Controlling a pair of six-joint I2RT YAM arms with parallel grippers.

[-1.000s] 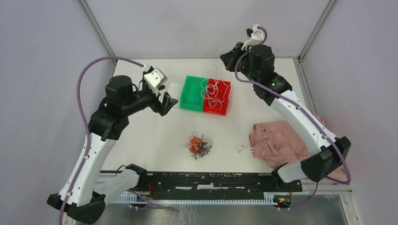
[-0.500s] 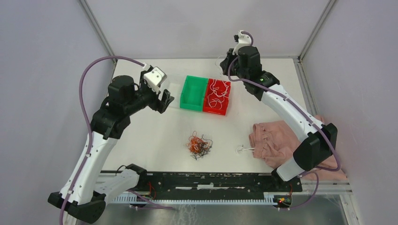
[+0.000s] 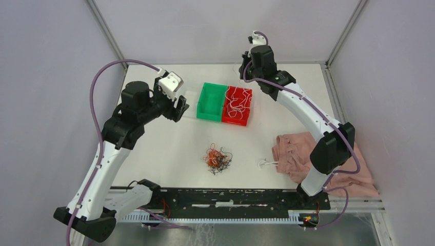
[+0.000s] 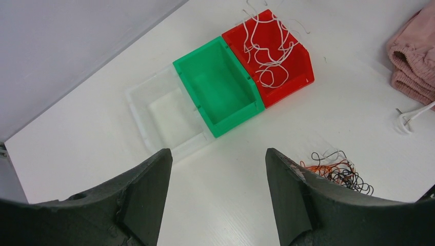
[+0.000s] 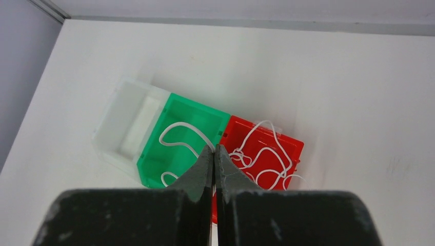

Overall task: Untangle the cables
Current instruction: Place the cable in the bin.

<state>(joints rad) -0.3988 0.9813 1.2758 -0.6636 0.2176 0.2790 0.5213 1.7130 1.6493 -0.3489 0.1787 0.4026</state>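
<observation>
A tangle of orange and black cables point(image 3: 218, 159) lies on the white table at front centre; it also shows at the right of the left wrist view point(image 4: 336, 169). White cables fill the red bin point(image 3: 237, 102) point(image 4: 269, 51) point(image 5: 264, 156). My right gripper point(image 3: 246, 65) point(image 5: 214, 148) is shut high above the bins, with a white cable point(image 5: 179, 138) hanging from its tips over the green bin point(image 5: 174, 164). My left gripper point(image 3: 180, 108) point(image 4: 218, 154) is open and empty, left of the green bin point(image 3: 209, 102) point(image 4: 220, 87).
A clear bin point(image 4: 164, 113) point(image 5: 125, 123) sits against the green bin's left side. A pink cloth point(image 3: 297, 154) point(image 4: 415, 56) with a white drawstring point(image 3: 267, 164) lies at the front right. Walls close in the back and both sides.
My right arm has moved down, lowering the white cable toward the bins. My left gripper has shifted slightly left.
</observation>
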